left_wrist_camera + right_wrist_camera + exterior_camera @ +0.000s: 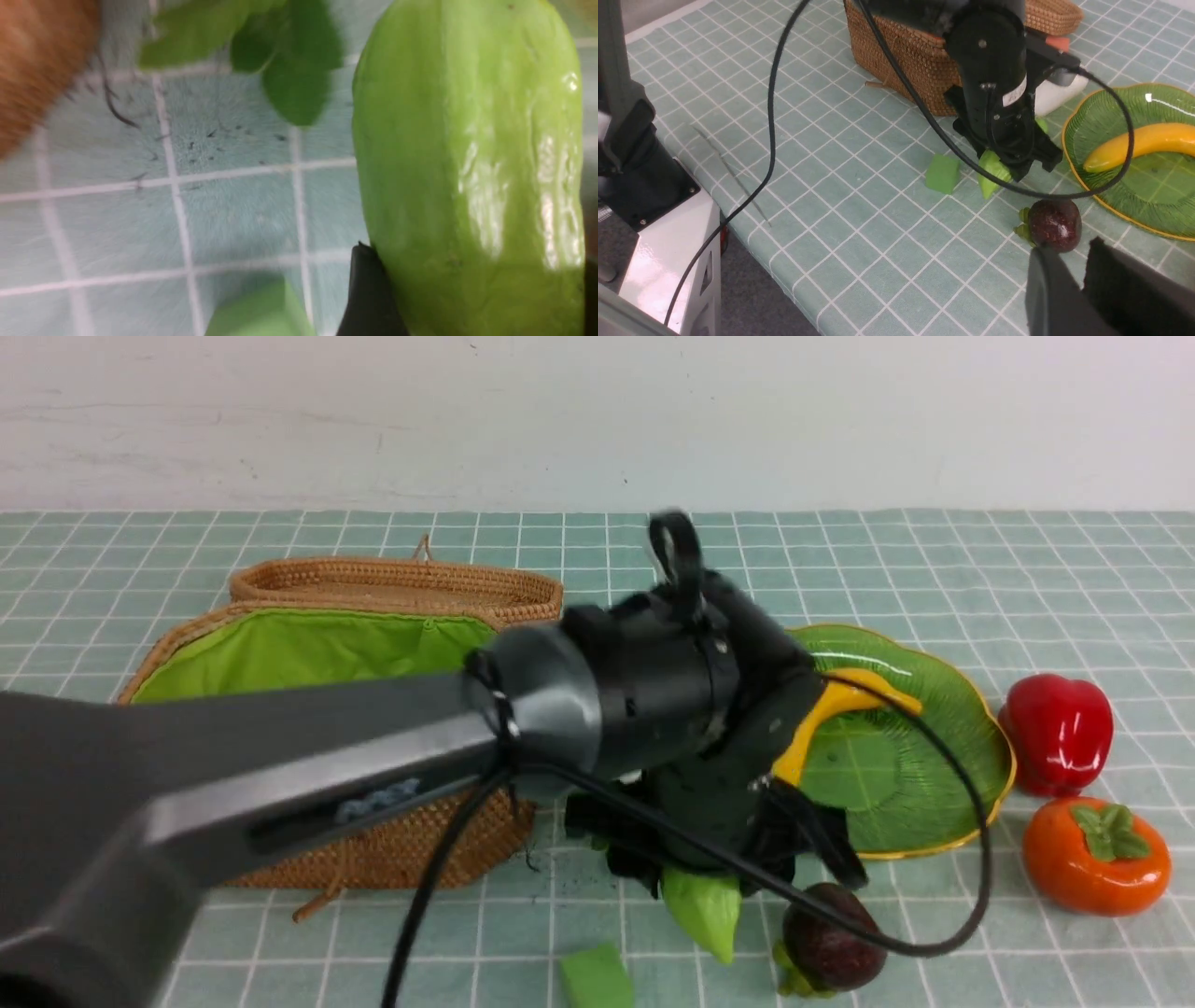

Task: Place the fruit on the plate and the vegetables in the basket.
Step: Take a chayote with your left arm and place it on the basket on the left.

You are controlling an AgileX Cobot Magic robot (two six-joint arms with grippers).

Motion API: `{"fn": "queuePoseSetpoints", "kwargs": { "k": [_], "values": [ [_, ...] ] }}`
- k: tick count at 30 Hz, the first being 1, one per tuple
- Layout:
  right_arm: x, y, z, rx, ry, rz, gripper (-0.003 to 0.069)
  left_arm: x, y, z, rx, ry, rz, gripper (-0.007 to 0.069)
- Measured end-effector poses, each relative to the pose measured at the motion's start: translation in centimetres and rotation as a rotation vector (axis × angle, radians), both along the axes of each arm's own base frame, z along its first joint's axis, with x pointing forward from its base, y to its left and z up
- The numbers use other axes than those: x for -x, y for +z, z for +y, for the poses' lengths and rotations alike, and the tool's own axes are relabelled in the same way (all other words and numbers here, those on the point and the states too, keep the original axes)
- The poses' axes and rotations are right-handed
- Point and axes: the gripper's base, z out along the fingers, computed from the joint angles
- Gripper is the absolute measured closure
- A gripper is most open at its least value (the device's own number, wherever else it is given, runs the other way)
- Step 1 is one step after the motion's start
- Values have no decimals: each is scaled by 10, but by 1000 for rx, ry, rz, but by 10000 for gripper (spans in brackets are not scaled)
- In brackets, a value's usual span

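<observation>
Since the basket sits at left with its lid folded back and lining exposed, it's ready to take vegetables. The left arm hides much of its inside.

Plate is right of the basket with only the banana on it, so by my read fruit is one of three done. Radish lies on the cloth between basket and plate, behind the arm. Pepper and persimmon stand together just past the plate's right edge, neither sorted.

Left gripper points down in front of the plate, holding the gourd, which has its tip towards the robot. Left wrist view: fingers straddle the gourd, one pad touching its side. It's actually clamped, but can't tell if the gourd is off the cloth.

Likely step: carry held gourd left to basket. Top-down approach makes sense because the gourd is long and glossy, so the grip goes across its narrow width.

Right gripper hangs high, well clear of the mangosteen, fingers slightly parted, holding nothing. Probably staged for that fruit, since the plate is on its side.

Block sits just left of the gourd, apart from it. It's not part of the job, so avoid sweeping it.
</observation>
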Motion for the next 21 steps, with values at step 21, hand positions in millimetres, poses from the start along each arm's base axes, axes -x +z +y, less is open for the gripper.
{"fn": "queuePoseSetpoints", "kwargs": {
  "k": [21],
  "values": [
    [-6,8,0,-59,-39,-87,522,-61,105,202,-612,-813,-139,174]
  ]
}}
